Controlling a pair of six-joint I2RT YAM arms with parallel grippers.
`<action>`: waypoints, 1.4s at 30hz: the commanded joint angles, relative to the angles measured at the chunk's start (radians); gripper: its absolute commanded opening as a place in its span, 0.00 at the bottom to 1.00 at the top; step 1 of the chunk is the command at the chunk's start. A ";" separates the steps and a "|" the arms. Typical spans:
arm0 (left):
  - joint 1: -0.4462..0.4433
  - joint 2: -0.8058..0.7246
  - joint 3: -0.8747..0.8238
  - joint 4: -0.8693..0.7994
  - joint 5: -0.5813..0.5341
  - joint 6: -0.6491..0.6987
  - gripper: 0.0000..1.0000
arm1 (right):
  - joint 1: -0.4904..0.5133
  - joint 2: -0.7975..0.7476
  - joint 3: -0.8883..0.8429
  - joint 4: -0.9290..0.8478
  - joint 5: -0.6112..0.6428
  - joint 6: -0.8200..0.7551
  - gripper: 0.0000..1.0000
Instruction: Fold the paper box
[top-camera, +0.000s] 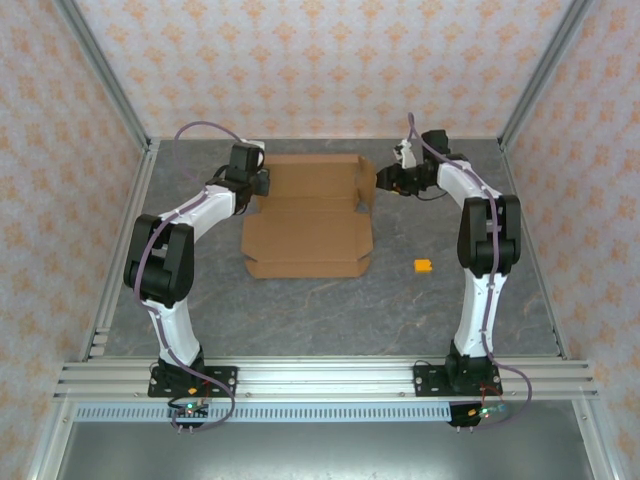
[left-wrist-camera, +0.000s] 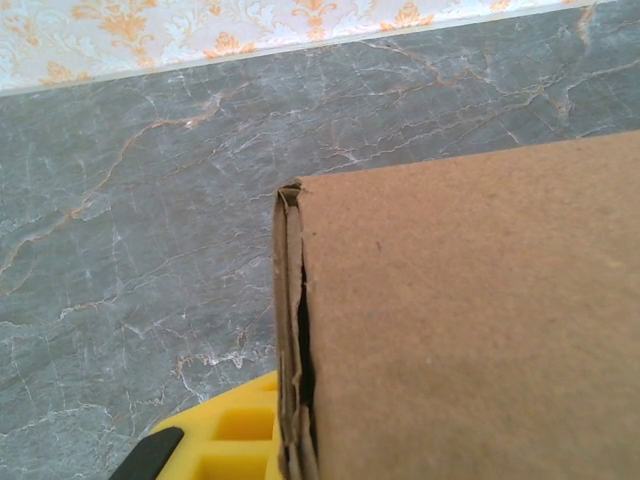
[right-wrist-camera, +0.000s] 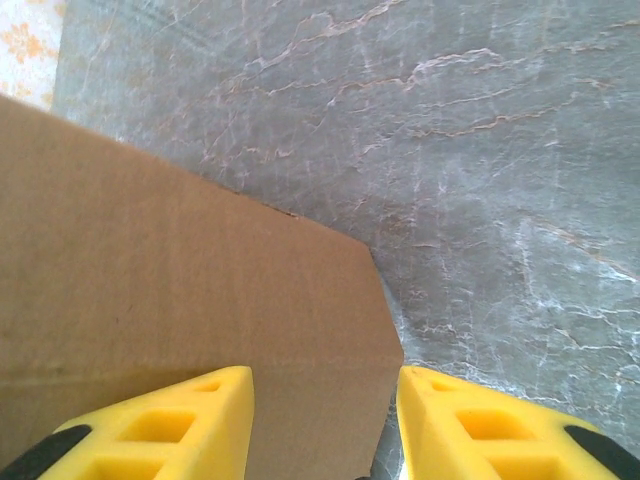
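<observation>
Rail (top-camera: 330, 375) along the near edge, both arm bases bolted to it. Grey marbled table (top-camera: 300, 320) beyond.

Left side: left gripper (top-camera: 252, 183) is reached out to the far-left corner of the paper box (top-camera: 310, 235). Wrist view: one yellow finger (left-wrist-camera: 235, 440) sits just left of a doubled cardboard edge. The other finger is hidden behind the sheet. Claw reads as pinched narrow on that folded-over left wall, holding it upright.

Centre: box lies mid-table, toward the far wall. Far half is partly raised into a shallow tray. Near half is a flat panel stretching toward the bases. The tray's long axis runs left to right, one end toward each claw.

Right side: right gripper (top-camera: 384, 180) is at the tray's right end. Wrist view: its two fingers (right-wrist-camera: 170, 415) stand partly apart. The left one overlaps a brown flap with a cut corner; the right one hangs over bare table. No pinch visible. Whether a finger touches the flap, cannot tell.

Small orange block (top-camera: 423, 265) lies on the table, well right of the box and clear of both claws.

Judgement: the next fold turns on the right end. The flap lies directly left of the right claw, so that arm is nearer. It would push inward along the long axis while the left claw braces.
</observation>
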 joint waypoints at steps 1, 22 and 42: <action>-0.013 0.016 0.031 -0.018 -0.028 0.039 0.00 | -0.012 0.020 0.040 -0.044 0.036 0.060 0.42; -0.013 0.016 0.028 -0.020 -0.053 0.011 0.00 | 0.012 -0.003 -0.158 0.002 0.100 0.196 0.38; -0.025 0.048 0.032 -0.027 -0.043 0.043 0.00 | 0.052 -0.049 -0.238 0.263 -0.096 0.355 0.35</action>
